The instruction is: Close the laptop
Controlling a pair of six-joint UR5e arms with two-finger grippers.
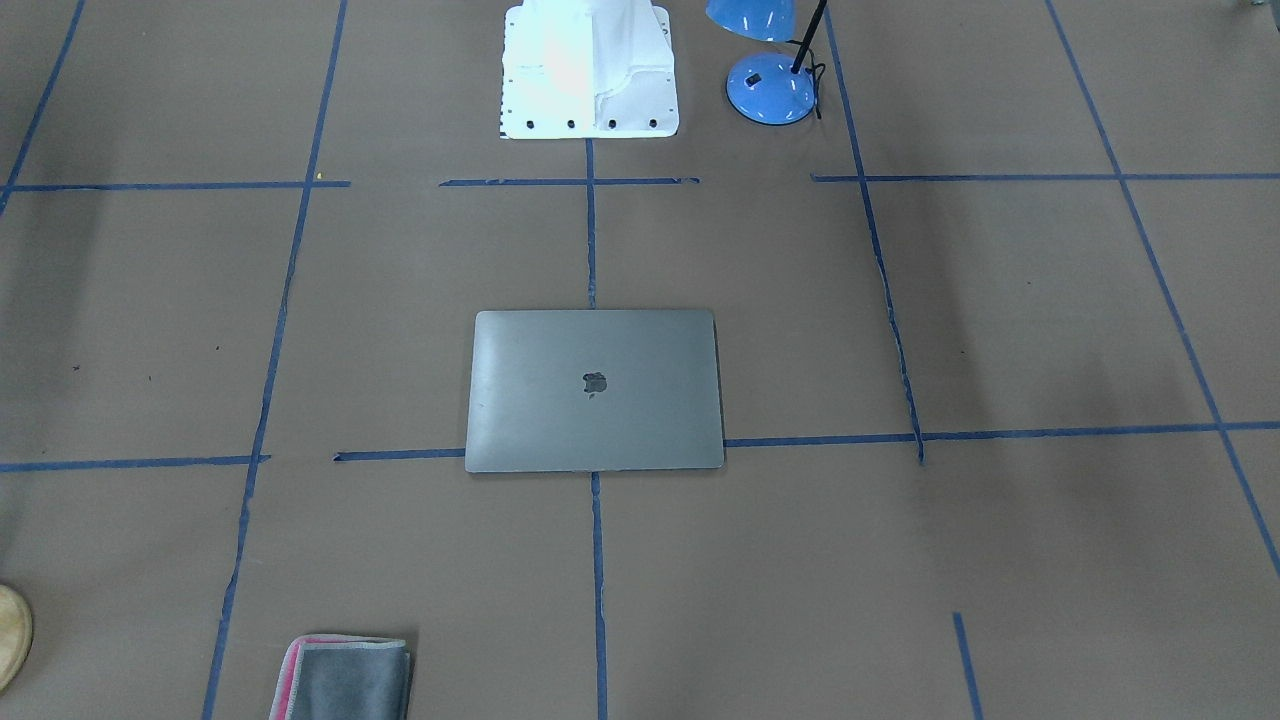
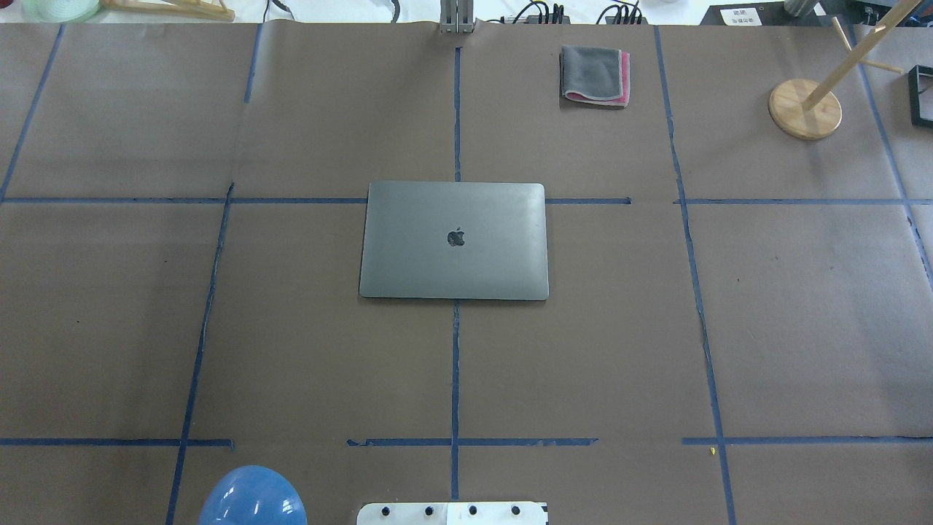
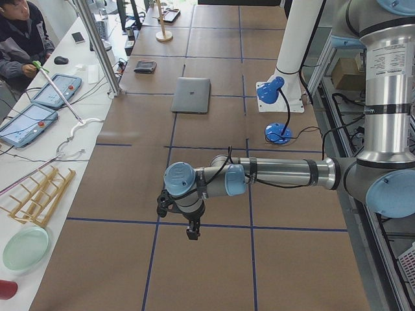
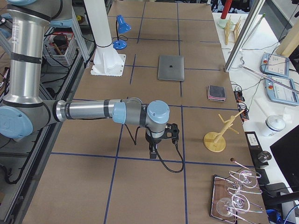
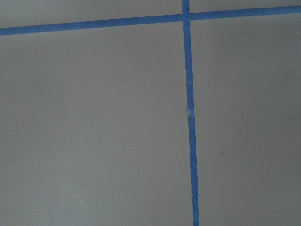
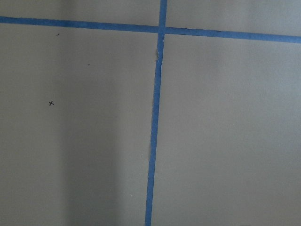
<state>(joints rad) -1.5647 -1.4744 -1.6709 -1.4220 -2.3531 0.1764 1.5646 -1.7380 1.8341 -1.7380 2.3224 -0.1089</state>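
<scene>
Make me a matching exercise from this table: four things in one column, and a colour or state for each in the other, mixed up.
Things:
1. laptop
2. folded cloth
3. desk lamp
4. wooden stand

Descriptions:
A. blue
B. grey and pink
C. lid shut, logo facing up
D. light wood, round base

Pairs: 1-C, 2-B, 3-A, 4-D

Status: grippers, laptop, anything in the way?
Over bare table, far from laptop: left gripper, right gripper; open or shut unclear. Lid flat down, table centre. Nothing on it; cloth well clear.
</scene>
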